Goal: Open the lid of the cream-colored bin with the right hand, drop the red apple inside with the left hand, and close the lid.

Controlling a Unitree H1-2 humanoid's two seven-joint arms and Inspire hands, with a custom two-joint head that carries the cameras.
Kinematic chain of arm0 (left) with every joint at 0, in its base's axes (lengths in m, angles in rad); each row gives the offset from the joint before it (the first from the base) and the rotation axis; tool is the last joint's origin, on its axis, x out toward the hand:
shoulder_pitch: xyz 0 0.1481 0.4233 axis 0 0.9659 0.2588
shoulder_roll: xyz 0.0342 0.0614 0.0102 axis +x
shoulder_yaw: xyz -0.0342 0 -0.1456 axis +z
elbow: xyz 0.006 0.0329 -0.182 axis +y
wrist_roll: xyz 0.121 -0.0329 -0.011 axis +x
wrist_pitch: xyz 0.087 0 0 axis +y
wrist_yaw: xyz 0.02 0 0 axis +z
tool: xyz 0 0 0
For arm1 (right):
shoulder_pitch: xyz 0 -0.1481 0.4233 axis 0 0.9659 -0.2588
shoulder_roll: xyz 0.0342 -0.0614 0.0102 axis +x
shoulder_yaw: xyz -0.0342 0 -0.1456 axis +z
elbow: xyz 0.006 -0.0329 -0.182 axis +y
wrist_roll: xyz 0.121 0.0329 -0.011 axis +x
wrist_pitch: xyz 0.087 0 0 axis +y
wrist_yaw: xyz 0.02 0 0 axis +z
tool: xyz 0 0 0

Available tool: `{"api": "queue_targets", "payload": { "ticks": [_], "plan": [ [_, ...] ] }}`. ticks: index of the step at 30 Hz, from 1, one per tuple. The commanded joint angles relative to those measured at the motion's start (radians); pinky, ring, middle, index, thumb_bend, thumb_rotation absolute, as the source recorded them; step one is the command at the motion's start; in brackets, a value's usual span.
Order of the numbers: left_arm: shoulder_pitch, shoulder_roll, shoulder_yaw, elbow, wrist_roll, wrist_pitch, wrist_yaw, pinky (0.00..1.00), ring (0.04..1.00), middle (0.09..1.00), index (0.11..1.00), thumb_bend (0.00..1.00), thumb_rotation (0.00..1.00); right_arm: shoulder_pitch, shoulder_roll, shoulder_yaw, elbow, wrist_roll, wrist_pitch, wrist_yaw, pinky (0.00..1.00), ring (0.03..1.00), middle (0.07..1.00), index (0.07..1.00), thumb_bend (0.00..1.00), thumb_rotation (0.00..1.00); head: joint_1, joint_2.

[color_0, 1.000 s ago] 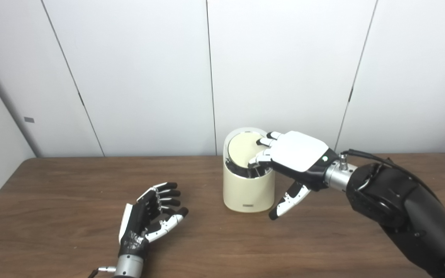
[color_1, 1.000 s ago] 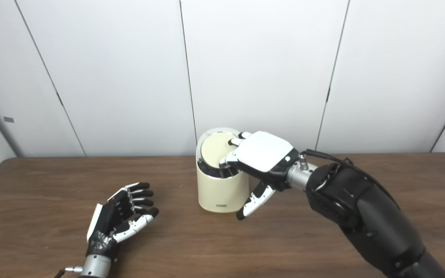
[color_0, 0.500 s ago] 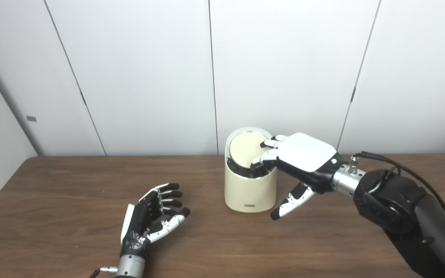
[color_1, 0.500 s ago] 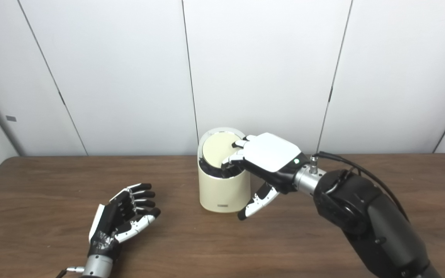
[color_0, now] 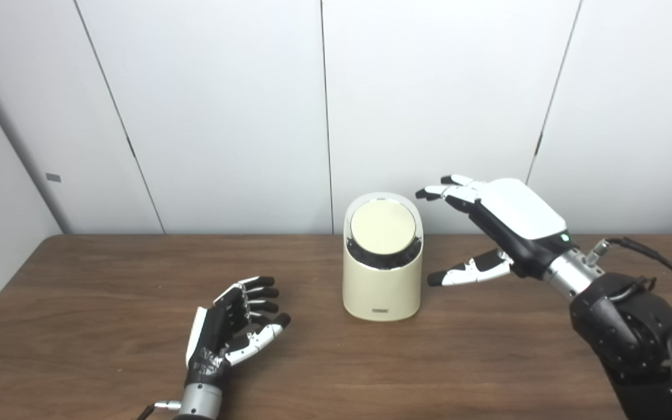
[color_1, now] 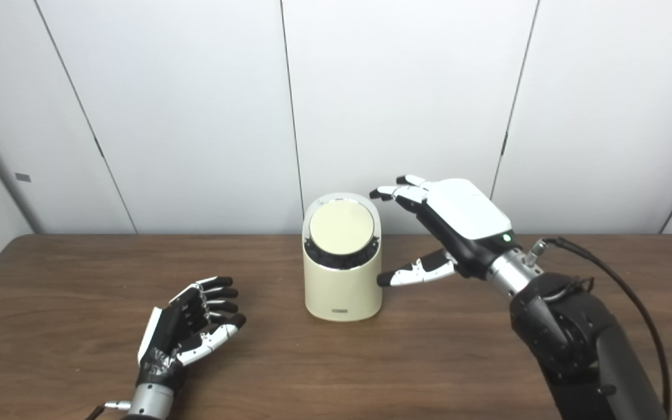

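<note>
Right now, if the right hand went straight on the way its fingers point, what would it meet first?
The right hand, open, points leftward above the cream-colored bin. It would probably pass just over the lid, then meet nothing in view. Depth is unclear, so grazing the rim is possible.

Dark brown wood-grain table, rounded far-left corner, spans full width of view; white panelled wall behind it, split by thin dark vertical seams; second wall plane angles in at left, meeting back wall along grey corner strip; small grey rectangular tag on back wall near left corner just above table level
</note>
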Motion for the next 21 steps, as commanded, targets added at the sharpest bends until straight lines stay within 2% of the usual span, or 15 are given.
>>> {"api": "queue_targets", "payload": {
  "ticks": [1,4,6,8,13,16,21],
  "plan": [
    [0.038,-0.008,-0.006,0.0,-0.01,-0.007,-0.005,0.49,0.607,0.668,0.708,0.62,0.03,-0.011,-0.007,-0.032,-0.016,0.045,0.009,-0.036,0.81,0.887,0.827,0.847,0.64,0.45,0.001,0.003],
    [0.038,-0.007,-0.007,-0.004,-0.008,-0.006,-0.004,0.49,0.604,0.667,0.708,0.62,0.04,0.042,0.007,-0.06,-0.023,0.113,0.056,-0.03,0.76,0.888,0.868,0.881,0.64,0.42,-0.001,0.003],
    [0.038,-0.004,-0.008,-0.002,-0.007,-0.013,-0.005,0.49,0.606,0.67,0.71,0.62,0.04,0.073,0.019,-0.077,-0.022,0.158,0.086,-0.031,0.7,0.865,0.895,0.902,0.67,0.41,-0.003,0.003],
    [0.037,-0.002,-0.007,0.003,-0.009,-0.018,-0.006,0.5,0.608,0.671,0.71,0.63,0.04,0.107,0.029,-0.093,-0.019,0.192,0.106,-0.037,0.71,0.863,0.906,0.914,0.7,0.36,-0.008,0.0],
    [0.036,0.0,-0.005,-0.001,-0.017,-0.025,-0.011,0.49,0.603,0.667,0.708,0.62,0.03,0.164,0.049,-0.12,-0.011,0.28,0.123,-0.054,0.72,0.851,0.897,0.911,0.74,0.27,-0.018,0.002],
    [0.033,0.006,-0.004,0.003,-0.014,-0.034,-0.011,0.47,0.595,0.665,0.706,0.63,0.05,0.192,0.066,-0.137,0.014,0.345,0.096,-0.077,0.68,0.827,0.884,0.898,0.75,0.21,-0.026,0.003],
    [0.031,0.013,-0.001,0.004,-0.017,-0.041,-0.014,0.47,0.6,0.667,0.702,0.64,0.05,0.239,0.09,-0.139,0.028,0.403,0.085,-0.12,0.71,0.823,0.875,0.881,0.77,0.19,-0.038,0.004]
  ]
}}
